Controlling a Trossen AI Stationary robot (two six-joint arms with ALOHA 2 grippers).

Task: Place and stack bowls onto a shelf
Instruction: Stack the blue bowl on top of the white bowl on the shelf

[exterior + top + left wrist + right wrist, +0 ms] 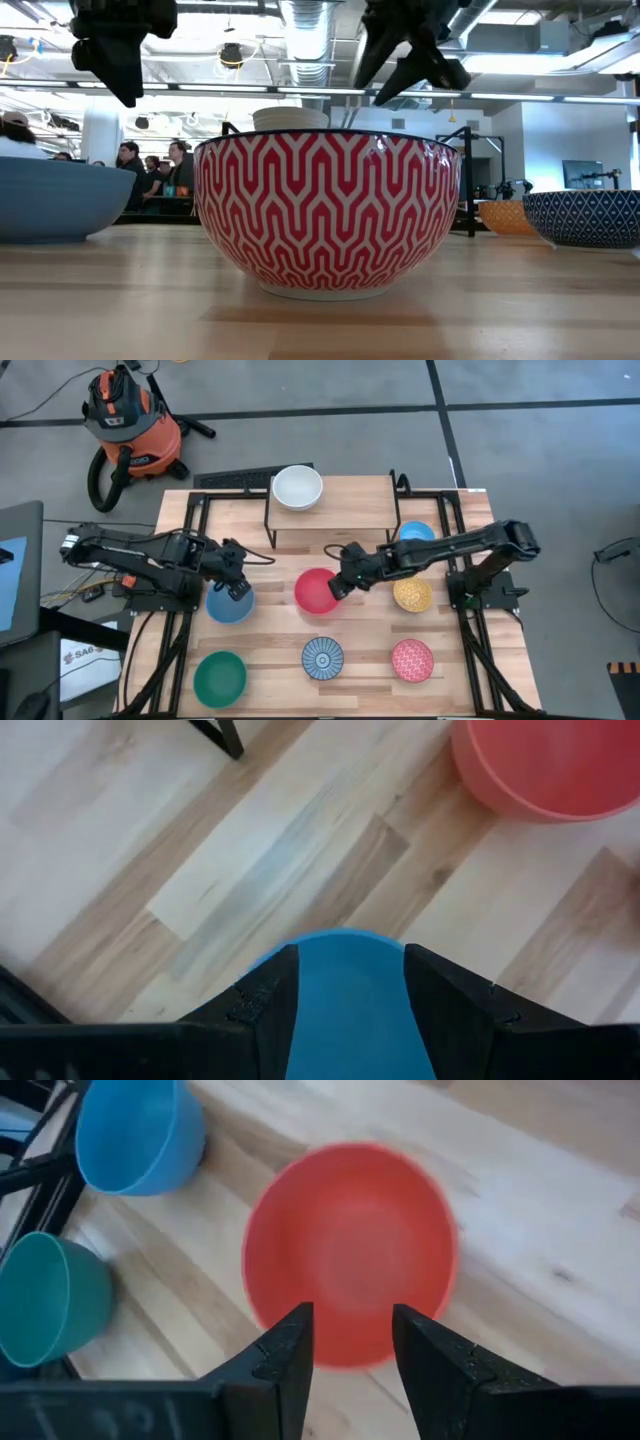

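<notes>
A white bowl (297, 488) stands on the shelf (350, 500) at the far middle of the table. A blue bowl (229, 604) sits on the tabletop at the left, and my left gripper (236, 588) hangs open above it. Its fingers (268, 1005) frame the bowl's far rim (345, 945) without touching. The red bowl (316, 590) rests on the table at the centre. My right gripper (340, 585) is open above its right side (350, 1260), clear of it. In the low view both grippers (120, 55) (410, 50) hang well above the bowls.
A second blue bowl (415, 532) and a yellow bowl (412, 594) sit under the right arm. Along the near edge stand a teal green bowl (220, 675), a blue radial-pattern bowl (323, 658) and a pink-red speckled bowl (412, 660). Black frame bars (195, 510) flank the table.
</notes>
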